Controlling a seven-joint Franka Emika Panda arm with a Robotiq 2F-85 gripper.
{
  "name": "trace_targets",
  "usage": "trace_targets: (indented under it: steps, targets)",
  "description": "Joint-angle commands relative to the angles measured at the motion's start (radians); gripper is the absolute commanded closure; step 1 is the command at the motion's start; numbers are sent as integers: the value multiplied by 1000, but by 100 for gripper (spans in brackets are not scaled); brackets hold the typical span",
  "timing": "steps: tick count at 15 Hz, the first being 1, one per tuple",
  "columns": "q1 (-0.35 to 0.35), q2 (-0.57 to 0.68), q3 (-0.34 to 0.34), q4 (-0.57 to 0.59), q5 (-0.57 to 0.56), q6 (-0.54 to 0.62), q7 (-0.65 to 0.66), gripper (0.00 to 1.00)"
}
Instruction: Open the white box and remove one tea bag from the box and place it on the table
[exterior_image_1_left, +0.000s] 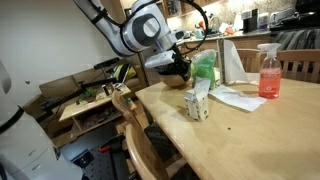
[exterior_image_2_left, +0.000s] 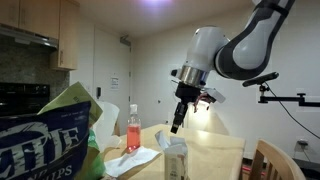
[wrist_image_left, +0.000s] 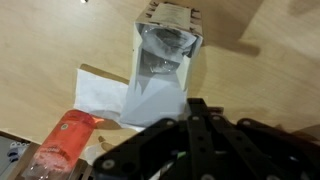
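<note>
The white box (exterior_image_1_left: 198, 102) stands upright on the light-wood table (exterior_image_1_left: 250, 140). In the wrist view the white box (wrist_image_left: 166, 62) has its top open, with clear plastic showing inside. It also shows in an exterior view (exterior_image_2_left: 177, 157). My gripper (exterior_image_1_left: 181, 70) hangs above the table a little to one side of the box, not touching it. Its fingers (exterior_image_2_left: 177, 124) point down and look closed together with nothing visible between them. In the wrist view the gripper (wrist_image_left: 196, 106) is dark and blurred. No tea bag is visible.
A red spray bottle (exterior_image_1_left: 268, 72) and flat white paper sheets (exterior_image_1_left: 236, 97) lie beyond the box. A green bag (exterior_image_1_left: 205, 68) stands behind it. A chip bag (exterior_image_2_left: 50, 140) fills one foreground. A wooden chair (exterior_image_1_left: 135, 120) stands at the table's edge, with a cluttered bench (exterior_image_1_left: 85, 100) behind.
</note>
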Motion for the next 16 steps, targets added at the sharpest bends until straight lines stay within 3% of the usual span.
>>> trace_targets:
  steps: [1,8,16]
  targets:
    - [-82,5,64,8,77,12,-73,100]
    - [-224,85,195,57,312,-1,-262,100]
    - [-297,178,228,125,301,-7,-257,100]
